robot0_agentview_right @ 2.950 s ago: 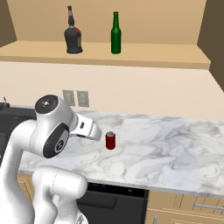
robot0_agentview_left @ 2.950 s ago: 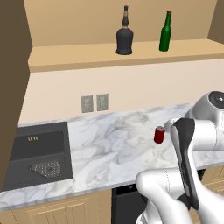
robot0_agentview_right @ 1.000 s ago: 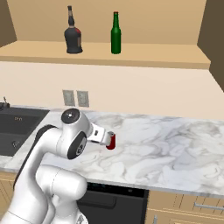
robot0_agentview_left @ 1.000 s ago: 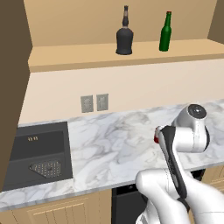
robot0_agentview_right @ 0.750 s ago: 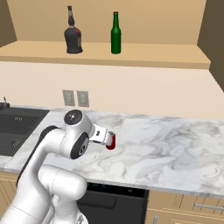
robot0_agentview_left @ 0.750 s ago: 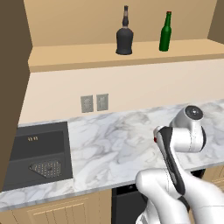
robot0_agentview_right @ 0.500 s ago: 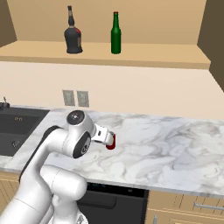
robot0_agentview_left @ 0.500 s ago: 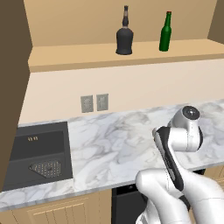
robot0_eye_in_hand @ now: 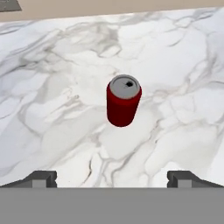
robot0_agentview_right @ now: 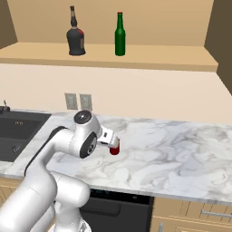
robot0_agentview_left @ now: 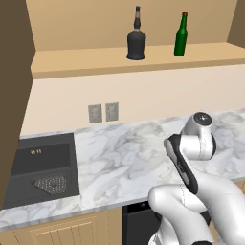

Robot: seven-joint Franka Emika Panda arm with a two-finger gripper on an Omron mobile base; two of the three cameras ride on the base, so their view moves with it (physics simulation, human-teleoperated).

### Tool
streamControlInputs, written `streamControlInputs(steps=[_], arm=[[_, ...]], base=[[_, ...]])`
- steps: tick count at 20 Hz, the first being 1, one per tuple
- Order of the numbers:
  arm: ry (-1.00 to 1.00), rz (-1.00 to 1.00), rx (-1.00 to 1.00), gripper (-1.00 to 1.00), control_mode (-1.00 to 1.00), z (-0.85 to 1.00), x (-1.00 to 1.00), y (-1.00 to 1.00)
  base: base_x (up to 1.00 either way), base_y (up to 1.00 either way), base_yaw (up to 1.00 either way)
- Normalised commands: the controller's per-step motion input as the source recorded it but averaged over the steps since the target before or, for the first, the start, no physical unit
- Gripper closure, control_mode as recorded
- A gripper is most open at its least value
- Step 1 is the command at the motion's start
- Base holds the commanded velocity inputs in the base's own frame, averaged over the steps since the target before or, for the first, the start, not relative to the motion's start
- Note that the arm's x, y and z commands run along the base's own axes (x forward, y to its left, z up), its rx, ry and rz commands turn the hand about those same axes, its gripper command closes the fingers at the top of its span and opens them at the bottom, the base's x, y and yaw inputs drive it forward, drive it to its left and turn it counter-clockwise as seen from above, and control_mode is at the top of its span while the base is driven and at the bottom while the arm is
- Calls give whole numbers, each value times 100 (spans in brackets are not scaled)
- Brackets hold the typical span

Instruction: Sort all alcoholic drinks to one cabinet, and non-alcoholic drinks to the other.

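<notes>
Jaws spread wide, the gripper (robot0_eye_in_hand: 112,178) hovers above the upright red can (robot0_eye_in_hand: 124,100) on the marble counter (robot0_eye_in_hand: 183,65); an off-centre descent risks toppling it.

arm: bent forward and down at the elbow, wrist out over the middle of the counter, close to the can
gripper (robot0_eye_in_hand: 112,178): pointing steeply down, jaws spread wide
fingertips (robot0_eye_in_hand: 41,178): far apart, holding nothing
</notes>
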Motion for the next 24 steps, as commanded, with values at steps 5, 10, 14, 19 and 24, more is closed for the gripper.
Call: streamControlInputs(steps=[5,10,14,19,24], arm=[[1,0,0,-100,-100,-18,30,-5],[1,0,0,-100,-100,-14,19,-6],[1,0,0,-100,-100,-12,5,-5],[0,0,0,-100,-100,-23,3,-1],[-2,0,0,-100,-100,-23,4,0]], base=[[0,0,0],[0,0,0],[0,0,0],[0,0,0],[0,0,0]])
